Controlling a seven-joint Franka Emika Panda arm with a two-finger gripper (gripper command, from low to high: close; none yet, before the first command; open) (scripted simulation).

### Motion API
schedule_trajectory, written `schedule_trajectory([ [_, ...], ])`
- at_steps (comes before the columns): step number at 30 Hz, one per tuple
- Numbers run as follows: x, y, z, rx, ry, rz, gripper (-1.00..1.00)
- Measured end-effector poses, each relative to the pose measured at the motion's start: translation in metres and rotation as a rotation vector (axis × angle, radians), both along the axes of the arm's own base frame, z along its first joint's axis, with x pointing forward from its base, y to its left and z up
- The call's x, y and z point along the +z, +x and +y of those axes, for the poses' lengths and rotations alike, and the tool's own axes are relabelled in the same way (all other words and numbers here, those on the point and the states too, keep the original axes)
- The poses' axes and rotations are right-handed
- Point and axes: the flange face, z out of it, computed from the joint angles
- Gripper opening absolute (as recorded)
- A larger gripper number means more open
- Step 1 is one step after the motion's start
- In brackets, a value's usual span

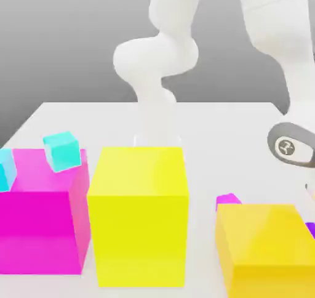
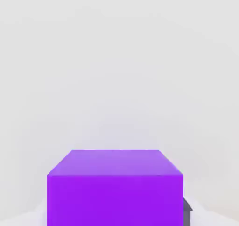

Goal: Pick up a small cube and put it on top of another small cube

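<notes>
A small purple cube [image 2: 114, 187] rests on the white table, close up in the hand view. My gripper [image 2: 114, 216] is shut on it, and one dark fingertip [image 2: 187, 210] presses against its side. In the exterior view a sliver of this purple cube [image 1: 311, 229] peeks out at the right edge, below the arm's wrist [image 1: 288, 146]. A small cyan cube [image 1: 61, 151] sits tilted on top of the big magenta block [image 1: 40, 223]. Another cyan cube [image 1: 5, 169] lies at the exterior view's left edge. A small magenta cube [image 1: 227, 199] stands behind the right yellow block.
A tall yellow block [image 1: 138, 217] stands in the middle front and a lower yellow block [image 1: 267, 250] at the exterior view's right, in front of the hand. The arm's white base [image 1: 154, 75] rises behind them on the white table [image 1: 209, 124].
</notes>
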Motion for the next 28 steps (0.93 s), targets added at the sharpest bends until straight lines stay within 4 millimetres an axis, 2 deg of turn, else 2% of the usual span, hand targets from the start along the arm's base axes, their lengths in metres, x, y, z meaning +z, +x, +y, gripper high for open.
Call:
schedule_trajectory([
  [2, 0.026, 0.003, 0.000, 0.002, 0.005, -0.005, -1.00],
  [3, 0.040, 0.017, -0.010, -0.026, 0.005, -0.014, -1.00],
  [5, 0.069, 0.058, -0.050, -0.137, -0.004, -0.033, -1.00],
  [7, 0.096, 0.093, -0.099, -0.258, -0.015, -0.047, -1.00],
  [10, 0.131, 0.128, -0.175, -0.431, -0.026, -0.057, -1.00],
  [12, 0.154, 0.145, -0.245, -0.580, -0.033, -0.060, -1.00],
  [14, 0.179, 0.153, -0.321, -0.740, -0.037, -0.061, -1.00],
  [17, 0.218, 0.140, -0.436, -0.985, -0.037, -0.055, -1.00],
  [20, 0.258, 0.102, -0.540, -1.219, -0.026, -0.043, -1.00],
  [22, 0.275, 0.073, -0.593, -1.359, -0.010, -0.020, -1.00],
  [23, 0.271, 0.061, -0.613, -1.414, -0.002, -0.009, -1.00],
  [25, 0.247, 0.051, -0.629, -1.457, 0.004, -0.001, -1.00],
  [26, 0.236, 0.049, -0.631, -1.464, 0.005, 0.000, 1.00],
  [28, 0.236, 0.050, -0.630, -1.462, 0.005, 0.000, 1.00],
])
